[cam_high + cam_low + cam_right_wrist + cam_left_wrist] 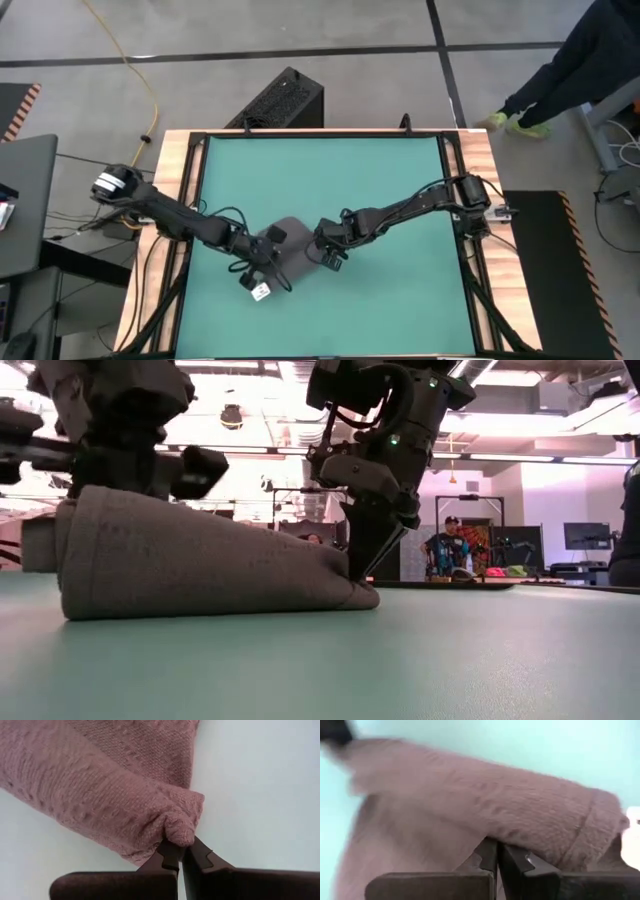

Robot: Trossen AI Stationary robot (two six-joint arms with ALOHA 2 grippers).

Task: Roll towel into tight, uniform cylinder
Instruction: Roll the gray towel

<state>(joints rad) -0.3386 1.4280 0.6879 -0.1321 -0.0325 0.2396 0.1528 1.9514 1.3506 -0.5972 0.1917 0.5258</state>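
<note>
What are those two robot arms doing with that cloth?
They are working on a grey towel on a green mat, trying to roll it up. The left claw is pinched shut on one side of the towel, and the right claw is shut on a bunched corner at the other side. From the low camera the towel looks like a loose, uneven bundle, thick at one end and flat at the other, so it is not a neat roll yet.

Grey tiled floor (330, 30), yellow cable (140, 75), bright ceiling lights (520, 457) beyond
</note>
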